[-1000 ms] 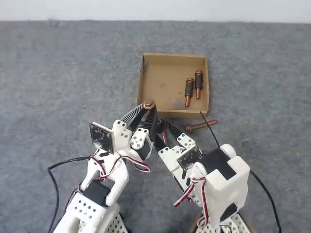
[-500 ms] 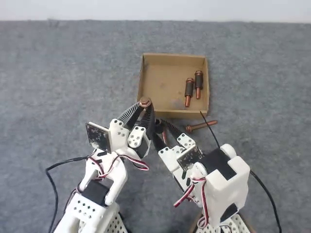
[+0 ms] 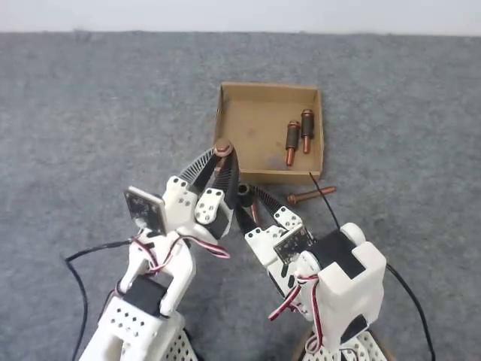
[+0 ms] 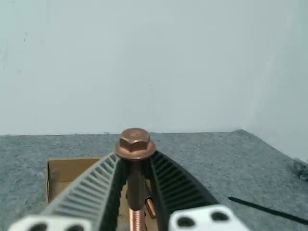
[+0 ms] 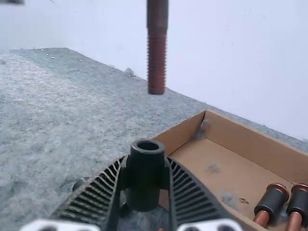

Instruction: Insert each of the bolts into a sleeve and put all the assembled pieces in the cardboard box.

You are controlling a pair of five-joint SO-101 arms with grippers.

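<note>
We are looking at what seems a small robotics lab or maker's bench. A left arm (image 3: 161,259) and a right arm (image 3: 342,282), white printed parts with loose wires (image 3: 218,252) showing, are standing on grey carpet (image 3: 75,113). The carpet is running up to a bare white wall (image 3: 225,13). A plain cardboard box (image 3: 252,124) is lying open just ahead of them.

Cropped at the right wrist view's edge: bolt (image 5: 157,48) head. Partly hidden behind left gripper (image 4: 136,166): cardboard box (image 4: 60,174).
</note>
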